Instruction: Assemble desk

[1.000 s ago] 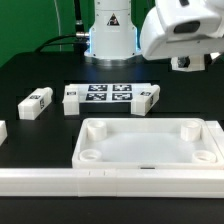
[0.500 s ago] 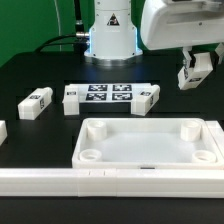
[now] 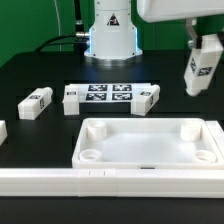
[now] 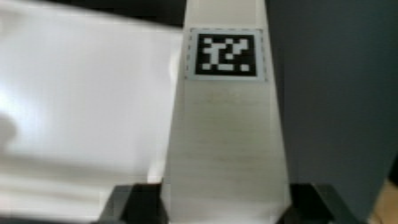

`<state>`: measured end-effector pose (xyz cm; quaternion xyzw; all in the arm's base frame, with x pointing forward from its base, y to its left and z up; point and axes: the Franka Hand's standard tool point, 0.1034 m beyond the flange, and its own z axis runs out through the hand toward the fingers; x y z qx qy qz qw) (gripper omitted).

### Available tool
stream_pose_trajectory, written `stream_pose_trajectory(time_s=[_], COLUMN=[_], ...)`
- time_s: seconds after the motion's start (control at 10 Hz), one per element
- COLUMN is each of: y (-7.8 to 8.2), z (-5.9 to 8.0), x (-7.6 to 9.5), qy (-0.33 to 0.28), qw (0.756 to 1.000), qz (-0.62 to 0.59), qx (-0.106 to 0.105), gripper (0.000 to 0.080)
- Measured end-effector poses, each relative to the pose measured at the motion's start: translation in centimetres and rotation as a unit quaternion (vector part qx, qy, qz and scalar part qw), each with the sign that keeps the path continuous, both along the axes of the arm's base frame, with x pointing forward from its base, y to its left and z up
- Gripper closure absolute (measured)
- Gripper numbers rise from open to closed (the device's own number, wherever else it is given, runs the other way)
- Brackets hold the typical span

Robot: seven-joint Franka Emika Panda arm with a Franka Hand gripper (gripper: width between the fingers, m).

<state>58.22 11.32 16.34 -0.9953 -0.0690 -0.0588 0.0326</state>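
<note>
The desk tabletop [image 3: 150, 146] is a white tray with a raised rim and round corner sockets, lying flat at the front. My gripper [image 3: 204, 42] is shut on a white block leg [image 3: 203, 66], which hangs upright in the air above and behind the tabletop's far corner at the exterior view's right. In the wrist view the leg [image 4: 228, 130] with its black-white tag runs out from between my fingers [image 4: 135, 204], over the blurred white tabletop [image 4: 63, 120]. Three more legs lie on the table [image 3: 35, 102], [image 3: 71, 99], [image 3: 148, 98].
The marker board [image 3: 108, 95] lies between two of the loose legs, behind the tabletop. A long white rail [image 3: 100, 181] runs along the front edge. Another white part [image 3: 2, 131] shows at the left border. The robot base [image 3: 110, 35] stands at the back.
My gripper has come up and toward the exterior view's right with the leg in it. The leg now hangs more upright. The parts on the table have not moved.
</note>
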Motion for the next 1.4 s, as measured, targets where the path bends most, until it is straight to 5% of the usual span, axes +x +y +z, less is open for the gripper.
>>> stream_pose_trajectory(time_s=[0.4,0.7,1.0,1.4], y=[-0.6,-1.8,-1.7,-2.8], z=[0.4,2.0,1.6,1.5], x=[1.2,4.1,3.9,7.1], qy=[-0.125,-0.127,-0.135,-0.183], qw=[0.992,0.991,0.990,0.980], qz=[0.011,0.033,0.033,0.077], qx=[0.007,-0.001,-0.001,-0.017], gripper=[0.0511,0.0511,0.0511,0.0511])
